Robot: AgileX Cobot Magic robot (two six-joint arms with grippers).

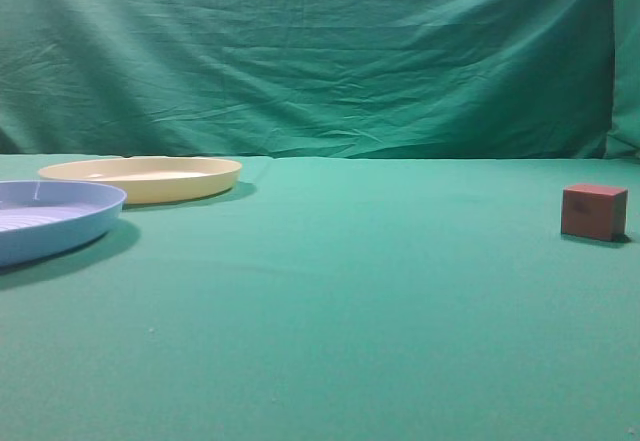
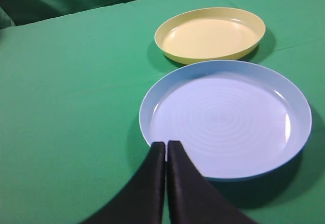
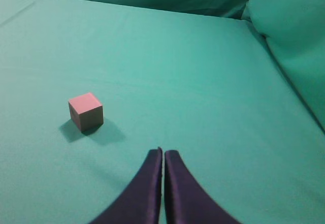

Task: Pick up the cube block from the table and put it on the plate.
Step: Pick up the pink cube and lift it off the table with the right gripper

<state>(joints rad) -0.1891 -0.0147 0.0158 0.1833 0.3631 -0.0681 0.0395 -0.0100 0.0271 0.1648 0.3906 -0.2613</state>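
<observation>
Reddish-brown cube block [image 1: 594, 211] sitting flat on the green table [image 1: 340, 291], far to the right in the exterior view, well apart from both plates. Cream plate [image 1: 145, 177] lying at the left rear with nothing on it, light blue plate [image 1: 45, 216] just beside it and nearer the camera, rims close but not clearly touching. Left gripper [image 2: 166, 145] clenched on nothing, black fingertips pressed together above the blue plate's near rim. Right gripper [image 3: 163, 152] likewise clenched and holding nothing, tips meeting above bare cloth, cube block ahead and to the left in the right wrist view, near but apart.
</observation>
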